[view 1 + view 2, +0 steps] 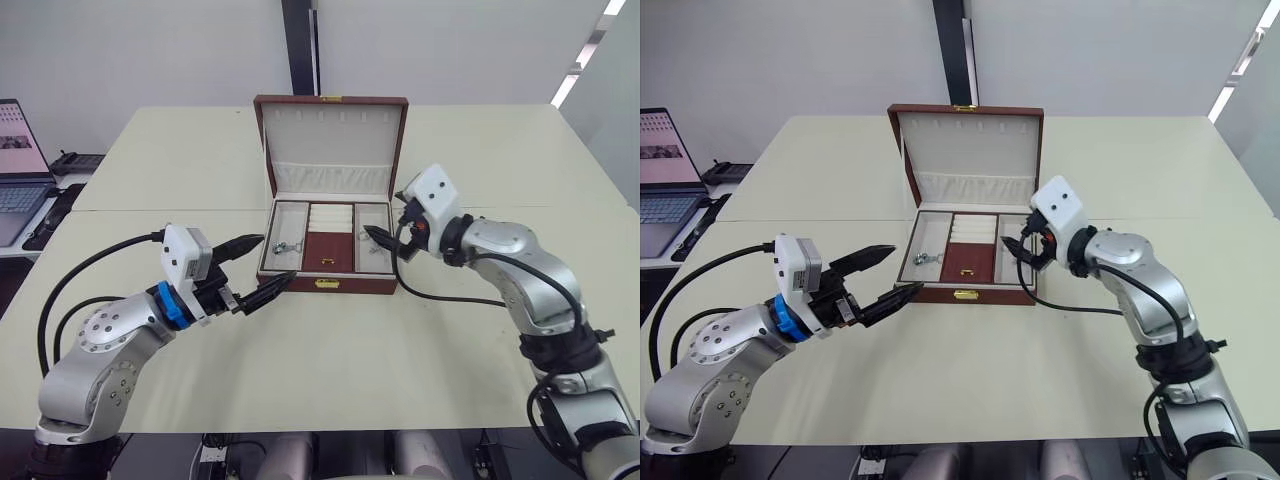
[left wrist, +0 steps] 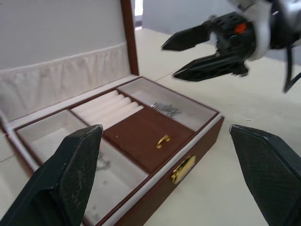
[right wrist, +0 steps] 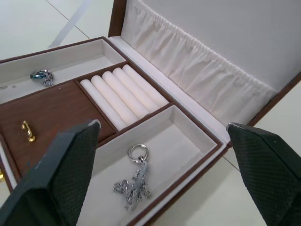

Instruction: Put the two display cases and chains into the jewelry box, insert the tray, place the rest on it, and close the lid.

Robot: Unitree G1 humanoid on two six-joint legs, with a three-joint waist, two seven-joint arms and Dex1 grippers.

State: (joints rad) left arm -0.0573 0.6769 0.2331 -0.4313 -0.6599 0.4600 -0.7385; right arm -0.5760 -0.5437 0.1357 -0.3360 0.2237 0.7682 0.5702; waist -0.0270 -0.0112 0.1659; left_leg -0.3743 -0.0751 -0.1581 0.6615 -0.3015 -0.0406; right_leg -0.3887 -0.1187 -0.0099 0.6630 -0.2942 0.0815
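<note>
Lid (image 1: 332, 145) upright behind jewelry box (image 1: 330, 283) at mid-table, tray (image 3: 56, 113) seated, trinkets (image 3: 134, 181) in both end compartments; my left gripper (image 1: 262, 268) and right gripper (image 1: 376, 238) flank it open and empty, so I judge closing remains.

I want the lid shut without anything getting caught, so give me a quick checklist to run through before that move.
1. Tray seated inside the jewelry box: ok, it sits level in the box.
2. Trinket lying in the tray's right end compartment: ok.
3. Other trinket lying in the left end compartment: ok.
4. Display cases and chains under the tray: cannot tell, the tray hides them.
5. Lid free to swing: ok, it stands upright and open.
6. Grippers out of the lid's path: not ok, the right gripper, open, hovers over the box's right end; the left gripper, open, is off the front left corner.
</note>
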